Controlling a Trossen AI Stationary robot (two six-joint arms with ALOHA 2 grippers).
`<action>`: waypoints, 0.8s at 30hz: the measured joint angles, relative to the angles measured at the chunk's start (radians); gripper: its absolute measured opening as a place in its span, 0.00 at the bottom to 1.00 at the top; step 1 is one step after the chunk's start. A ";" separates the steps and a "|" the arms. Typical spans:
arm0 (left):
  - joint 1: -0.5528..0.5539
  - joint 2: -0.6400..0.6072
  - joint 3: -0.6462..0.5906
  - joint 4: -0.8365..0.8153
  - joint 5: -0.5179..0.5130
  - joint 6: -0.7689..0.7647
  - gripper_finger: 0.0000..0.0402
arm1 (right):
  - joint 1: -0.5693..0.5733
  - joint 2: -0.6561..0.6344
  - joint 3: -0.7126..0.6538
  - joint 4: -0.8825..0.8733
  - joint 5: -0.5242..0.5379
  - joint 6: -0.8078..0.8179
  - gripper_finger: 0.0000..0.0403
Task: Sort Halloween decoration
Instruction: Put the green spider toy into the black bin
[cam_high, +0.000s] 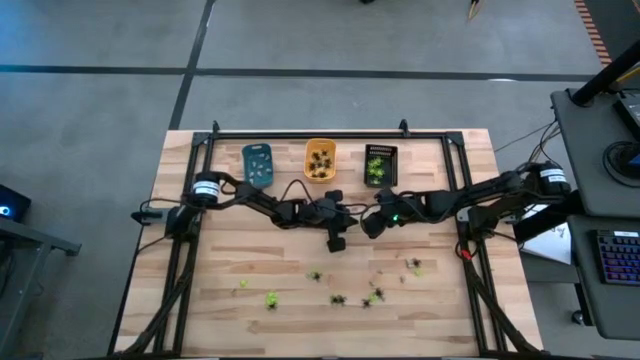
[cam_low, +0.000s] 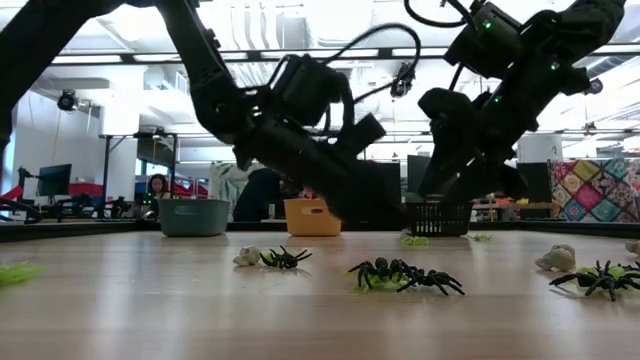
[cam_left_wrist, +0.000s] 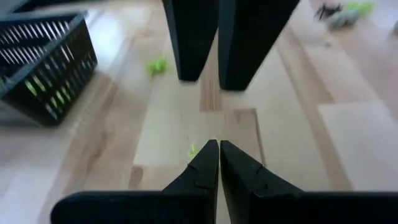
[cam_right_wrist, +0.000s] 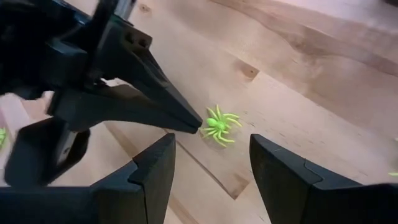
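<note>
- Halloween decoration in play: one yellow-green spider (cam_right_wrist: 219, 125), at the tips of the left gripper (cam_right_wrist: 200, 129); left fingers are shut, and in the right wrist view the spider sits right at their point, apparently pinched by a leg, though I can't tell if it's held clear of the table (cam_high: 250, 255) or resting on it
- Key relation: spider lies straight ahead of the right gripper (cam_right_wrist: 212, 165), just past the gap between its fingers; right fingers stand wide apart, nothing between them; both grippers meet nose to nose mid-table, so both are about equally near; looks like a handover or assist, my read only
- Spider's body axis runs roughly across the right gripper's gap; legs splay all round, so any bite will likely catch legs
- Obstruction: the left fingertips themselves; closing right risks clipping them
- Around: blue tray (cam_high: 257, 163), orange tray (cam_high: 320, 159) with dark spiders, black tray (cam_high: 380, 164) with green ones, all along the far edge
- Loose spiders (cam_high: 338, 299), black and green, scattered near the front edge, well apart from both grippers; still to sort
</note>
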 joint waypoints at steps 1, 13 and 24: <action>0.000 0.007 0.000 0.001 0.000 -0.001 0.00 | 0.000 0.006 0.000 0.002 0.000 0.009 0.48; 0.003 0.056 0.001 0.010 0.000 -0.032 0.00 | 0.000 0.124 -0.001 0.111 -0.026 0.049 0.48; 0.004 0.059 -0.005 -0.005 -0.002 -0.032 0.00 | 0.000 0.196 -0.001 0.147 -0.014 0.023 0.48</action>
